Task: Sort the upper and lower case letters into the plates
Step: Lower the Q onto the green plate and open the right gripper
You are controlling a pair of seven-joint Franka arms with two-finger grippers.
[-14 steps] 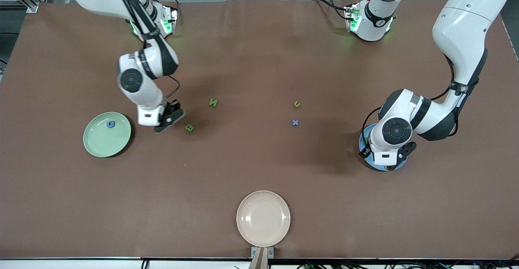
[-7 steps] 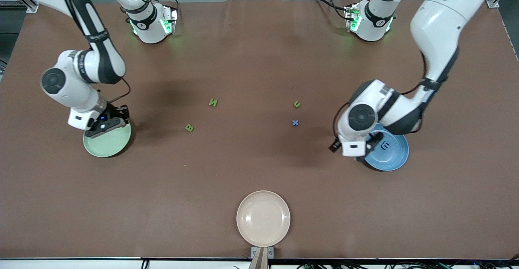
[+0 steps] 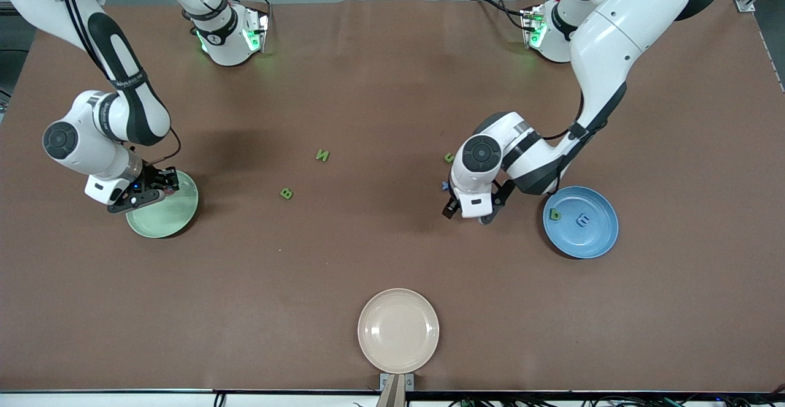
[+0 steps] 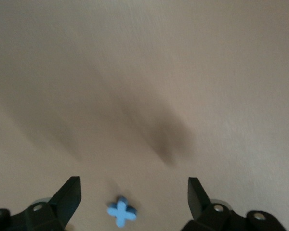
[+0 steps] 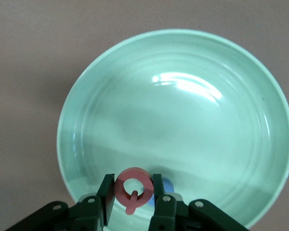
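Note:
My right gripper [image 3: 159, 187] hangs over the rim of the mint green plate [image 3: 175, 212] and is shut on a red letter Q [image 5: 133, 187]. In the right wrist view [image 5: 131, 186] a blue letter [image 5: 168, 184] lies in that plate [image 5: 183, 120], behind the fingers. My left gripper [image 3: 467, 211] is open, low over a blue x [image 4: 121, 212], which lies between its fingers [image 4: 71, 188]. The blue plate [image 3: 592, 240] holds a green b [image 3: 555, 214] and a blue E [image 3: 582, 220]. A green N [image 3: 322, 155], a green B [image 3: 286, 193] and a small green letter [image 3: 449, 157] lie on the table.
A cream-white plate [image 3: 398, 330] sits at the table edge nearest the front camera, midway between the arms. The brown table mat [image 3: 368, 260] covers the whole surface. The two arm bases stand along the edge farthest from that camera.
My right gripper has swung from beside the green B to over the mint plate. My left gripper has left the blue plate and now sits over the blue x; the green b now shows.

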